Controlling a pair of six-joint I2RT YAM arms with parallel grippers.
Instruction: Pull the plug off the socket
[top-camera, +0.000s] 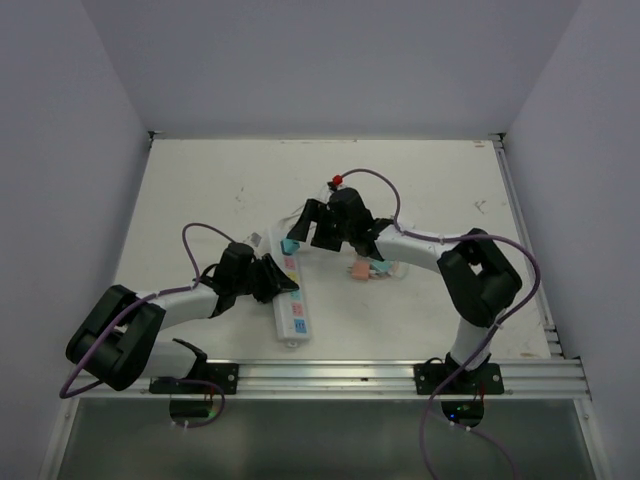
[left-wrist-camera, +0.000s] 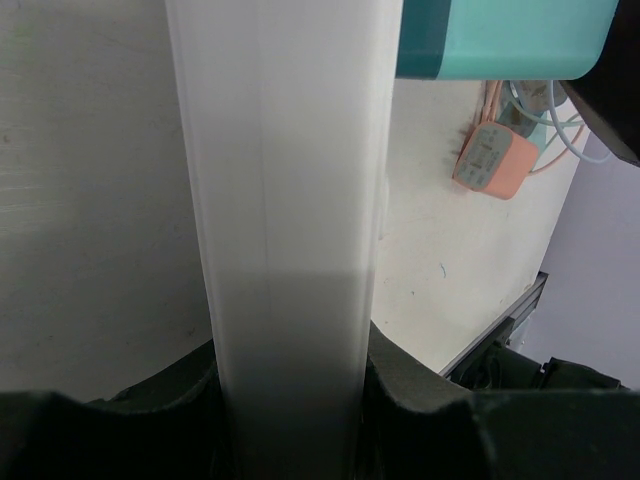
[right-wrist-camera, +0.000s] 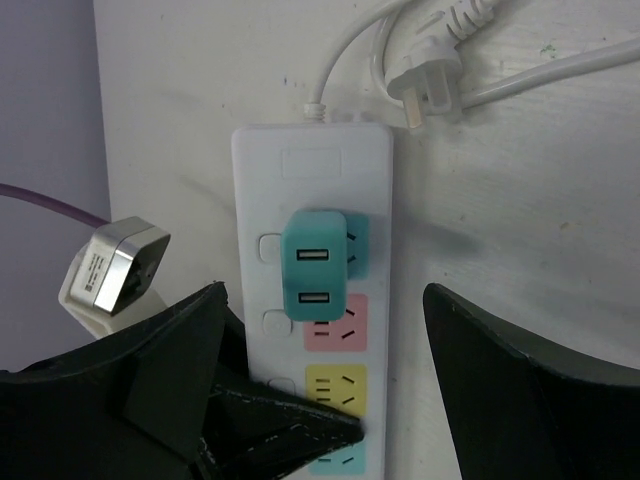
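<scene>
Right tool (right-wrist-camera: 324, 291) hangs wide over the teal plug (right-wrist-camera: 313, 268), one finger on each side, neither touching it. That plug sits in the outlet nearest the cord end of the socket (right-wrist-camera: 300, 160), which lies on the bench (right-wrist-camera: 520, 250). Left tool (left-wrist-camera: 290, 385) is clamped across the socket's white body near its middle.
</scene>
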